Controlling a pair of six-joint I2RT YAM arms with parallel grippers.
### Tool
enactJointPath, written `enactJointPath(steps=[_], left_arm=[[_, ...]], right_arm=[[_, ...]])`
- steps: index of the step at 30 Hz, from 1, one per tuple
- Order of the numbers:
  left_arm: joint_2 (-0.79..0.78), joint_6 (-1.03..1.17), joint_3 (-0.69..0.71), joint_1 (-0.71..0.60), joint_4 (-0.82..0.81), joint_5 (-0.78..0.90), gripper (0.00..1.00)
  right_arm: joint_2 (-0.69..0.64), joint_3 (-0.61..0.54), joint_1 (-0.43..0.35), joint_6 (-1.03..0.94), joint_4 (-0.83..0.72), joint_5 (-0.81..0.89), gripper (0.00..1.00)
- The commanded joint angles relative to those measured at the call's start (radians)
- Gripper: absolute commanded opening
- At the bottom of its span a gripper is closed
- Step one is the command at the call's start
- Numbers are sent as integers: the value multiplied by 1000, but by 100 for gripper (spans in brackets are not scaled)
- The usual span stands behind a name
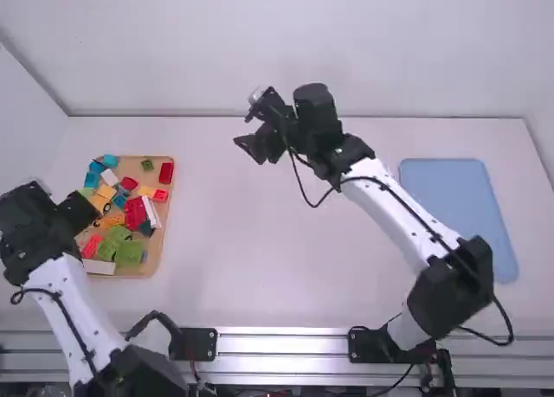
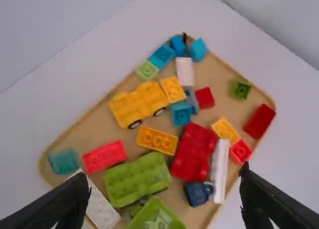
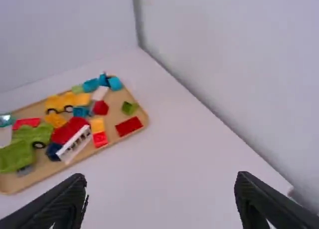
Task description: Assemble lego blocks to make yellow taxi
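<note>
Yellow car base [image 2: 138, 103] — studded top, small dark wheels.

Blue tray [image 1: 459, 211] on wht tbl [image 1: 268, 259]

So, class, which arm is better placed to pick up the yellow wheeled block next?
Likely the left: its open tool hovers at the tan tray holding the yellow wheeled block; the right tool hangs open, well away.

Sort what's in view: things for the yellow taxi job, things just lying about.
Likely for the taxi:
- yellow wheeled block
- small yellow brick beside it

Likely just lying about:
- large red block
- large green block
- dark blue piece
</note>
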Motion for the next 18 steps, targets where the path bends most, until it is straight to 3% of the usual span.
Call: enactJointPath(steps=[1, 12, 18], left_arm=[[61, -8, 70, 52, -11, 37, 83], [322, 183, 218, 208, -5, 81, 96], [452, 407, 277, 229, -79, 264, 99]], right_arm=[[88, 103, 44, -33, -5, -25, 83], [347, 336, 122, -11, -55, -165, 95], [408, 391, 127, -7, -62, -174, 98]])
